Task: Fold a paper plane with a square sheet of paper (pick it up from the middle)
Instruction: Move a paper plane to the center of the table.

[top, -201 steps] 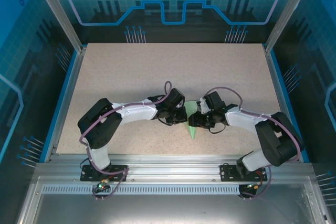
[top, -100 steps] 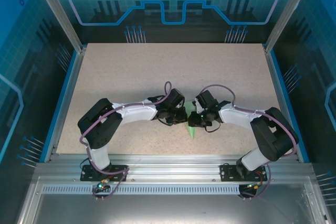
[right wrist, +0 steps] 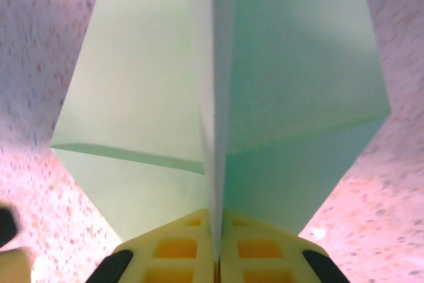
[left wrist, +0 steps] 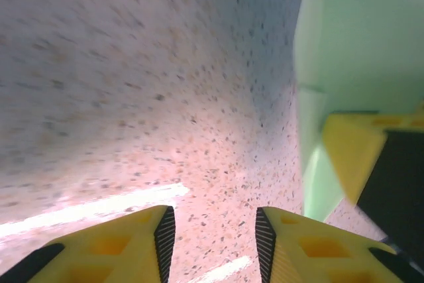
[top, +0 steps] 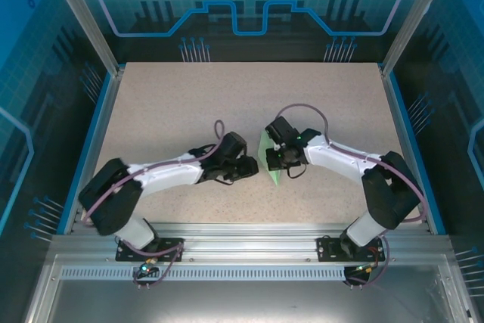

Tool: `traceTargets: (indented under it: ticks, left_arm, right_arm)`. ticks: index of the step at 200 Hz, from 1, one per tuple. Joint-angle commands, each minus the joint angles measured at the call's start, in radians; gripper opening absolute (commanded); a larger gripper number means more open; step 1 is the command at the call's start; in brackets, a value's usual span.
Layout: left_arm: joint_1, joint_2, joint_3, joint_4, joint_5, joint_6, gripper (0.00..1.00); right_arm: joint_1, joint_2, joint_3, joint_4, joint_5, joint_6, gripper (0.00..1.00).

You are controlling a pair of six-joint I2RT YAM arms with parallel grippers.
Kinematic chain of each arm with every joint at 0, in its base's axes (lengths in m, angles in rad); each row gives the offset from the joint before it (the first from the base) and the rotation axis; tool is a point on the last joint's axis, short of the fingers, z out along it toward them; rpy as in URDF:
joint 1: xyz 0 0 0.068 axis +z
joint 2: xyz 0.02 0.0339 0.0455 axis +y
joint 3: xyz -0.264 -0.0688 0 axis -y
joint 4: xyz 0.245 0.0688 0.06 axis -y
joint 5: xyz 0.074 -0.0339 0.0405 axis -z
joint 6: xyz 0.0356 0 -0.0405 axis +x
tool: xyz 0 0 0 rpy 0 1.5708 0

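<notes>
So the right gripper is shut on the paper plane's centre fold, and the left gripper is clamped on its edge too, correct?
No: the left gripper holds nothing. The left wrist view shows its jaws apart over the table, with the paper plane off to one side. The right gripper is shut on the centre fold, as said.

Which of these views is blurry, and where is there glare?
Left wrist: the table is smeared by motion blur, with a white glare streak near the left hand. Right wrist: the paper plane is sharp, table corners soft. Top external: even light, sharp.
</notes>
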Motion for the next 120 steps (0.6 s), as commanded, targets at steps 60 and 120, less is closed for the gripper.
traceTargets:
  ticks: [60,120]
  left_arm:
    - [0.081,-0.26,-0.154,-0.074,-0.193,-0.047,0.48]
    - [0.099,-0.317,-0.195,-0.091,-0.203,-0.05,0.5]
  right_arm:
    - [0.005,0.368,0.381,-0.22,0.11,-0.035,0.09]
    - [-0.001,0.495,0.438,-0.209,0.053,-0.007,0.13]
